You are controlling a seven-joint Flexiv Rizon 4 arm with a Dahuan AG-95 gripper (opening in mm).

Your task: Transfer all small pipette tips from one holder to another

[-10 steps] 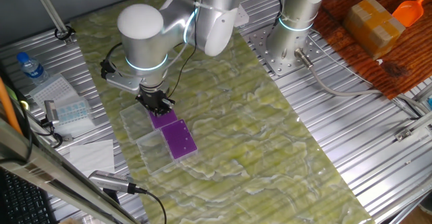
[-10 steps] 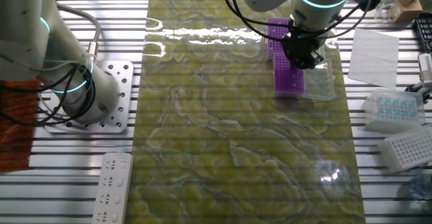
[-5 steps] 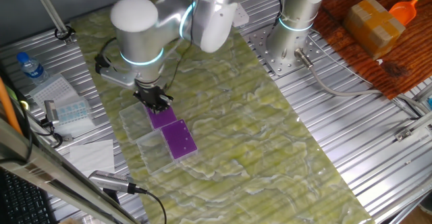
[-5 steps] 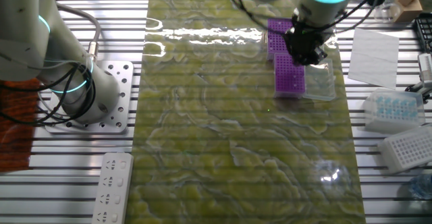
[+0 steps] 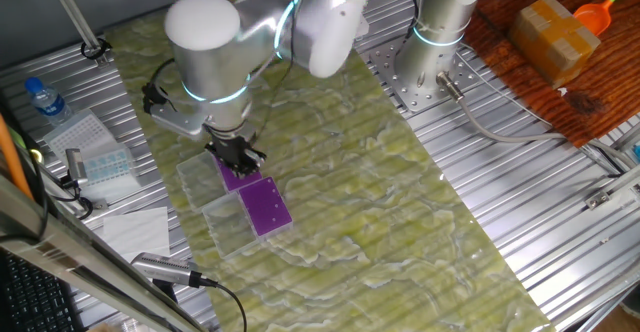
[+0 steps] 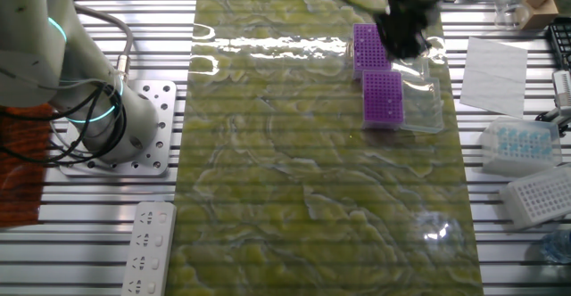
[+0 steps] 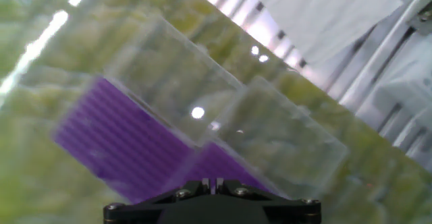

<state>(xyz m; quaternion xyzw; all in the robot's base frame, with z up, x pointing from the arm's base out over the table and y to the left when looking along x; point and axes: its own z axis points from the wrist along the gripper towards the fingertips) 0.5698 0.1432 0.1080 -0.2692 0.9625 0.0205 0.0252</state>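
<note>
Two purple holders lie end to end on the green mat: one (image 5: pixel 266 208) (image 6: pixel 383 97) nearer the mat's middle, the other (image 5: pixel 234 176) (image 6: pixel 368 45) partly under my hand. Each has a clear lid (image 5: pixel 224 223) (image 6: pixel 422 105) folded out beside it. My gripper (image 5: pixel 241 159) (image 6: pixel 403 41) hangs over the junction of the two holders, blurred in the other fixed view. In the hand view the fingertips (image 7: pixel 212 181) stand almost together above purple holder surface (image 7: pixel 115 140), and I see nothing between them. The small pipette tips are too small and blurred to make out.
A pale blue tip box (image 5: pixel 105 164) (image 6: pixel 522 141) and a white rack (image 6: pixel 541 196) sit on the metal slats beside the mat. A paper sheet (image 6: pixel 493 63), a water bottle (image 5: pixel 45 99), a power strip (image 6: pixel 151 247) and the second arm's base (image 5: pixel 426 67) (image 6: pixel 117 127) stand around.
My hand has risen higher above the holders and shows motion blur now. The holders and lids have not moved.
</note>
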